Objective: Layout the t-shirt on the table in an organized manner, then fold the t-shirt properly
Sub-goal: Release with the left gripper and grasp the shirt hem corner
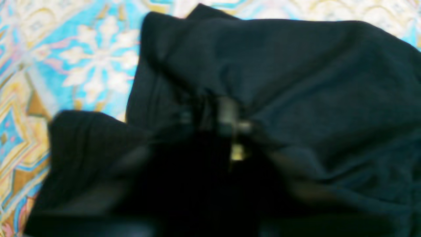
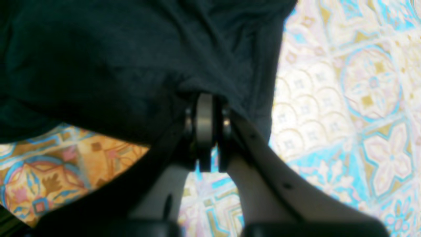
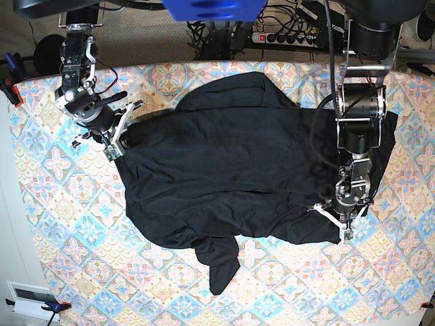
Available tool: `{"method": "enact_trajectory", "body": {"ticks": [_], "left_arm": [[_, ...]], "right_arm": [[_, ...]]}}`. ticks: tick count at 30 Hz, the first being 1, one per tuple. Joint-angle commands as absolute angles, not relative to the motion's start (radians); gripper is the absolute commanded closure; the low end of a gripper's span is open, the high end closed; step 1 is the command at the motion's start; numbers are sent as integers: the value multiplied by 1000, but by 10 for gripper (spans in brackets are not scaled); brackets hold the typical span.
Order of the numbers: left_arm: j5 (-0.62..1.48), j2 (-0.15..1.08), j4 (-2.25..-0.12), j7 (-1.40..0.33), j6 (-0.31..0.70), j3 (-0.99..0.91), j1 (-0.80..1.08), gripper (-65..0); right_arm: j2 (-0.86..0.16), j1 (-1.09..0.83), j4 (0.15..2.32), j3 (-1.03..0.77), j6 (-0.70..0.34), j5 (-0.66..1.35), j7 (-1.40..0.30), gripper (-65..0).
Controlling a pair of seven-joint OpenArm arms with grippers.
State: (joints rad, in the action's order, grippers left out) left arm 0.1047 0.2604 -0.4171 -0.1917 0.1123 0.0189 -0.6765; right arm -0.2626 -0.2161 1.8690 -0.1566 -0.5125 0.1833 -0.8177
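Writing or labels: none that I can read anywhere, neither on the cloth nor on the arms. One black t-shirt [image 3: 231,170] lies rumpled across the middle of the table [image 3: 61,231], which wears its pastel tile-patterned cover, and one loose flap, perhaps a sleeve, trails toward six o'clock. Two arms work it. The right gripper [image 3: 119,139], at about nine o'clock of the shirt, is clenched on the fabric's edge; its wrist view shows the jaws pinched together with black cloth bunched over the tips [image 2: 205,98]. The left gripper [image 3: 343,224], near four o'clock, is still closing on the shirt; its wrist view is blurred, the fingers [image 1: 230,121] half buried in dark folds. Collar and hem are hard to pick out in the creases.
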Motion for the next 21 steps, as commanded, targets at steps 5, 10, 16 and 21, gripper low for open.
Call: {"method": "enact_trajectory", "body": {"ticks": [5,10,16,21], "left_arm": [[104,266,-490,-180,120,16,-766,-20],[101,266,-493,-180,119,-50,-855,-11],[93,268,-493,-177,85,-117,-934,-13],[84,263,-490,-127,-25,-116,-947,-133]], "right_arm": [[-272,-205,1885,-162,-507,189,-799,0],[-272,-205,1885,-162,-507,189,-799,0],[-272,-205,1885,-162,-507,189,-799,0],[-259,-206,1890,-162,-507,189,-799,0]]}}
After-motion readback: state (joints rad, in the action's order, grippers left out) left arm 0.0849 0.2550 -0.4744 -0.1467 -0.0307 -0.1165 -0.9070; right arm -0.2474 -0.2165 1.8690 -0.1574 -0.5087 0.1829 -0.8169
